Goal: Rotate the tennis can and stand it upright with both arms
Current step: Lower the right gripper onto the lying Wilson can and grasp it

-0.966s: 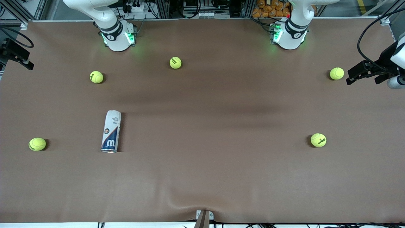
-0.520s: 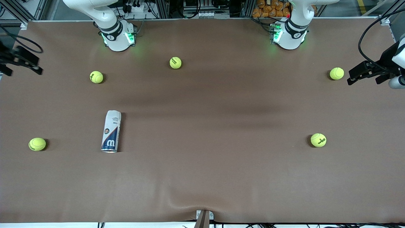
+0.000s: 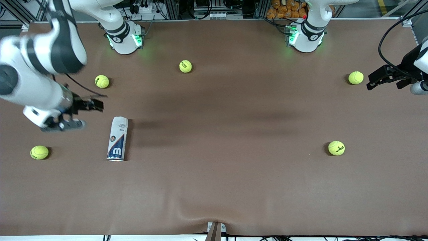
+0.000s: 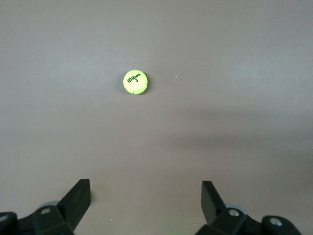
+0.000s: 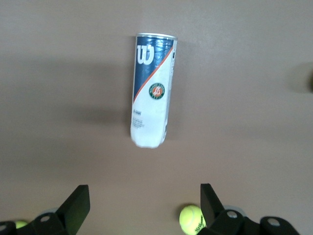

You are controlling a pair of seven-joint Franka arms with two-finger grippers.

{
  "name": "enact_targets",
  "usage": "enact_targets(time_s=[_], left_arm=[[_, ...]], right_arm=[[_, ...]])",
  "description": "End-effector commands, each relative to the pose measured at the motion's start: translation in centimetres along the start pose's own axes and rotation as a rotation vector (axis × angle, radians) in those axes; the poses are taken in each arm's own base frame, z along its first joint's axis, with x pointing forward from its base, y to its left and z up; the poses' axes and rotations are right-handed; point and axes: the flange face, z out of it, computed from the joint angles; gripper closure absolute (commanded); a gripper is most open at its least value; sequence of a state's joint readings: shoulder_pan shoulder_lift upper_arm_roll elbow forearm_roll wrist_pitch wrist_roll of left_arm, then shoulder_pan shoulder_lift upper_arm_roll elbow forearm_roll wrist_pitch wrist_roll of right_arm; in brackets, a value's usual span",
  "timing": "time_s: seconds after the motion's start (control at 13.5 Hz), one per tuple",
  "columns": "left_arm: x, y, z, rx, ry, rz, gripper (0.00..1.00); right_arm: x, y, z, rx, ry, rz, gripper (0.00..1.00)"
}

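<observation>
Right gripper (image 3: pixel 92 104), fingers spread wide and empty, hangs over the brown table (image 3: pixel 214 187) just beside the tennis can (image 3: pixel 117 138).

Lying on its side toward the right arm's end, the can points its silvery rim at the front camera. Five tennis balls lie scattered well apart; one ball (image 3: pixel 101 81) sits near the gripper, none touching the can. Left gripper (image 3: pixel 384 77) waits at the table's edge, also wide open, beside another ball (image 3: pixel 355 77). The front and right wrist views show the can's (image 5: pixel 152 90) round emblem; the left wrist view shows one lettered ball (image 4: pixel 135 82). Motion blurs the right arm.
</observation>
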State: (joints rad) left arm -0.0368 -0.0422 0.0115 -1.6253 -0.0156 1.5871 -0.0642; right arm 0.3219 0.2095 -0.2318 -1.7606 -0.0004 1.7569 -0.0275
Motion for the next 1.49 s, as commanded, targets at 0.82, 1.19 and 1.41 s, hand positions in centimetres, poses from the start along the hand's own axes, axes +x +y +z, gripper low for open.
enact_targets(time_s=[0.82,1.19,1.41], left_arm=[[-0.1,-0.1,0.4,0.007,-0.028,-0.006,0.0],[-0.2,0.1,0.3,0.009,-0.03,0.005,0.0],[-0.1,0.1,0.5,0.009,-0.033,0.008,0.0]], right_arm=[[6.5,-0.5,21.8,0.014,0.066,0.11,0.0],[6.8,-0.2,23.2,0.004,0.06,0.085,0.1],[6.9,-0.4,23.0,0.004,0.061,0.066,0.22]])
